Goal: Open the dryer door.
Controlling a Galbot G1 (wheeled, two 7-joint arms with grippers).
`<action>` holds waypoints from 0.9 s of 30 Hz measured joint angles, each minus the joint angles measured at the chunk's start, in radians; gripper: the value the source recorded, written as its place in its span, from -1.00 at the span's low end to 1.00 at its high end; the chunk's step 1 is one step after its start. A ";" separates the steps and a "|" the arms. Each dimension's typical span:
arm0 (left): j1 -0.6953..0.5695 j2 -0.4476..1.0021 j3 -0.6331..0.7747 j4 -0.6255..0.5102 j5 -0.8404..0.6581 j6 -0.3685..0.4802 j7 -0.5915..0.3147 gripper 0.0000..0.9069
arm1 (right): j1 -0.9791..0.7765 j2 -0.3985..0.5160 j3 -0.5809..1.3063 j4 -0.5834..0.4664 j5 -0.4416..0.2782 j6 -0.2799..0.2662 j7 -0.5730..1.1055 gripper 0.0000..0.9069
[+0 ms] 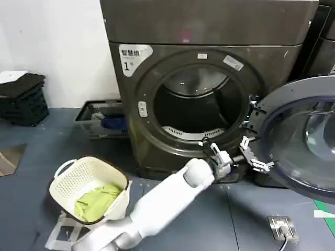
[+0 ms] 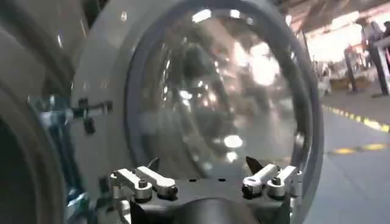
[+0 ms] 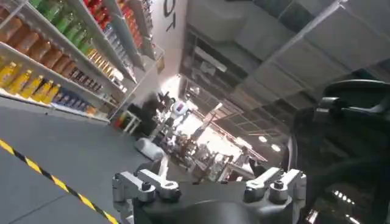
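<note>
One big round door (image 1: pixel 306 138) hangs wide open at the right side of the dryer (image 1: pixel 204 99), and the dark drum hole shows in the middle of the machine's front. The dryer is a dark grey-brown metal box with a white "1" sticker near its upper left corner. The door has a wide grey ring around a bulging bowl of clear glass, smooth and shiny. It looks heavy and stiff, swinging on a hinge, and the glass looks slippery, so I think the rim is the best place to push or pull it.

The left gripper (image 1: pixel 250 153) reaches out just beside the door's inner rim, near the bottom of the drum hole, and its fingers (image 2: pixel 141 182) are spread apart, holding nothing. The right gripper (image 3: pixel 207 185) points up toward a ceiling, fingers spread and empty too.

A cream basket (image 1: pixel 89 188) with green cloth sits on the floor by the dryer's left lower corner.
</note>
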 joint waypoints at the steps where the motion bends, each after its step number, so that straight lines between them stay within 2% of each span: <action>1: 0.013 0.000 -0.008 -0.035 -0.005 0.016 -0.007 1.00 | 0.000 0.000 -0.004 -0.001 0.001 0.001 0.000 1.00; 5: 0.074 0.029 -0.041 -0.198 -0.034 0.089 -0.033 1.00 | 0.006 0.000 -0.016 -0.002 0.003 0.004 -0.002 1.00; 15: 0.251 0.418 -0.195 -0.543 -0.082 0.178 -0.064 1.00 | 0.019 0.000 -0.055 0.026 0.004 0.000 -0.007 1.00; 21: 0.396 0.580 -0.349 -0.663 -0.138 0.182 -0.064 1.00 | 0.026 0.000 -0.082 0.054 0.004 -0.015 -0.012 1.00; 27: 0.542 0.688 -0.523 -0.703 -0.240 0.262 -0.128 1.00 | 0.033 0.000 -0.110 0.069 0.005 -0.020 -0.017 1.00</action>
